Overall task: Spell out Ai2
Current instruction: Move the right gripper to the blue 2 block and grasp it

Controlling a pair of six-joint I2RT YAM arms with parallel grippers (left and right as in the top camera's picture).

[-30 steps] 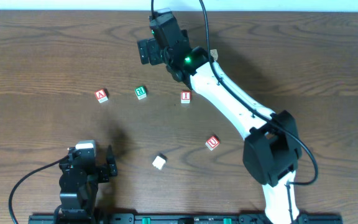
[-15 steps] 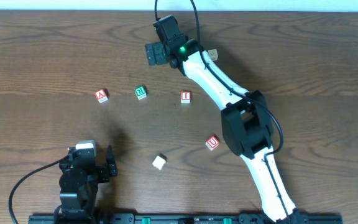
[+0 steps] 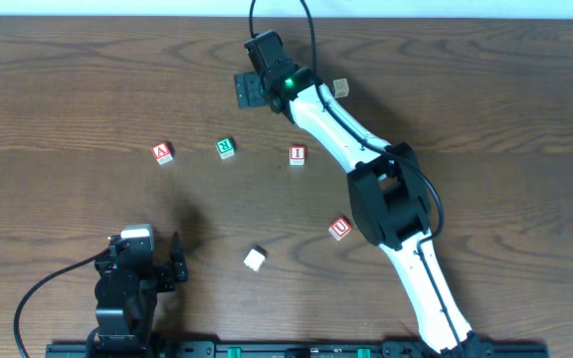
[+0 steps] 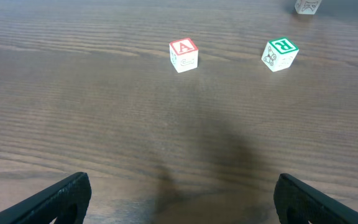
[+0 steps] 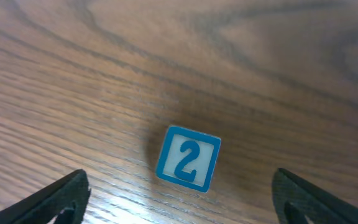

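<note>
A white block with a blue 2 (image 5: pixel 188 158) lies flat on the table in the right wrist view. My right gripper (image 5: pixel 180 205) is open, hovering over it with a finger on each side and touching nothing. In the overhead view this gripper (image 3: pixel 250 89) is at the far middle of the table and hides the 2 block. The red A block (image 3: pixel 163 152) (image 4: pixel 183 55) lies left of the red I block (image 3: pixel 297 154). My left gripper (image 3: pixel 155 264) (image 4: pixel 182 200) is open and empty near the front left.
A green R block (image 3: pixel 226 147) (image 4: pixel 280 54) lies between A and I. A red U block (image 3: pixel 340 228) and a white block (image 3: pixel 255 260) lie nearer the front. A tan block (image 3: pixel 340 88) sits beside the right arm. Another block (image 4: pixel 307 5) shows at the left wrist view's top edge.
My right gripper has shifted a little to the right at the far side and its elbow has swung inward. The left arm and the blocks have not moved.
</note>
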